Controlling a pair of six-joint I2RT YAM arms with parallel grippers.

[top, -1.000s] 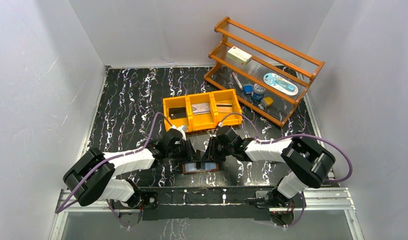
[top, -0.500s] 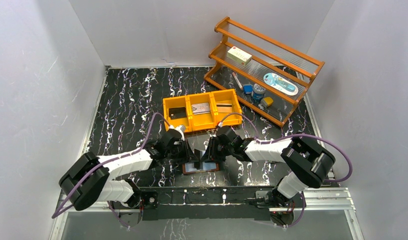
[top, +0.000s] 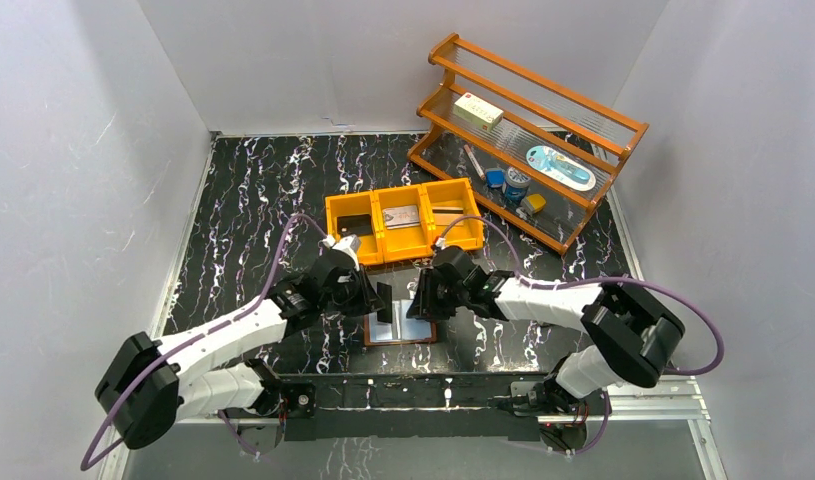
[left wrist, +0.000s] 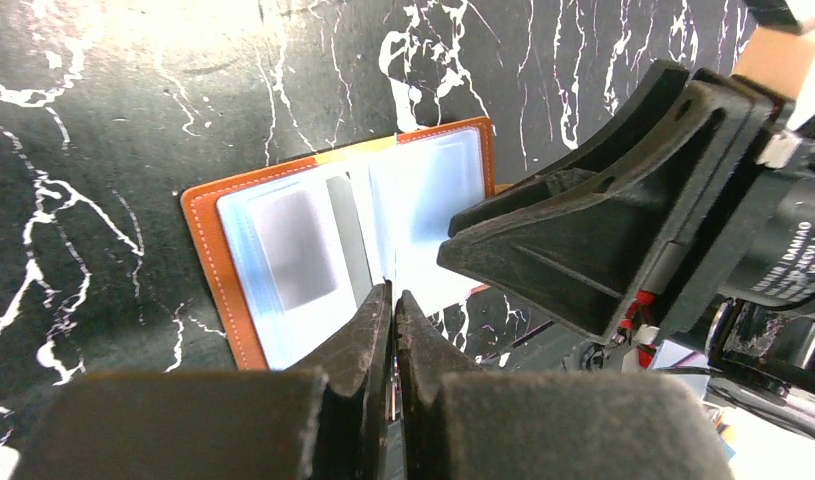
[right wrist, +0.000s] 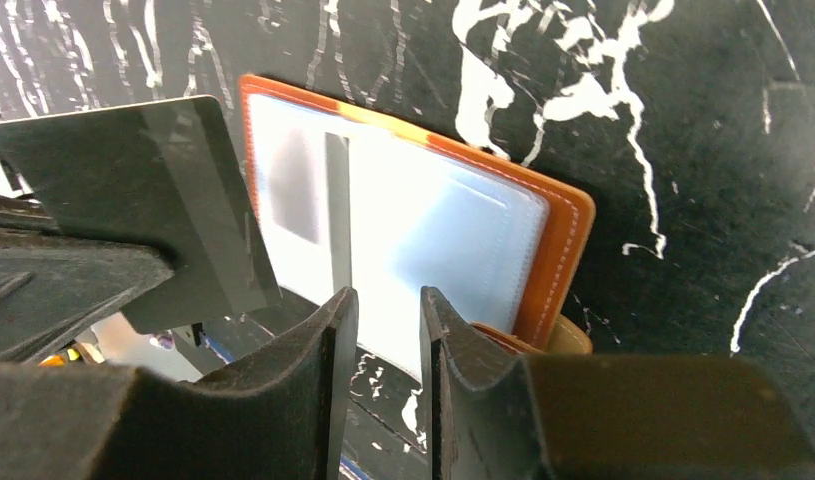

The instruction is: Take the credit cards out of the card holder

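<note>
**Dark card out, holder pinned open**

The left gripper (left wrist: 392, 300) is clamped on a dark card (right wrist: 133, 200), which stands clear of the sleeves at the upper left of the right wrist view. The right gripper (right wrist: 385, 300) has its fingers a narrow gap apart with nothing visibly between them, low over the holder's right-hand page.

The step in hand looks like carrying this card away. To do that well, the left arm should lift straight up before moving off, so the card's lower edge does not catch a sleeve and drag the holder. The right gripper should keep the page down until the card is clear.

The card holder (right wrist: 563, 250) lies open and flat on the black marbled table (top: 253, 200), at the lower centre of the top view. It sits between the two grippers, just below the orange bin (top: 403, 252). It is orange-brown leather with pale stitching. Its clear bluish sleeves (left wrist: 428, 200) show only a soft grey shadow on the left page, not a card.
</note>
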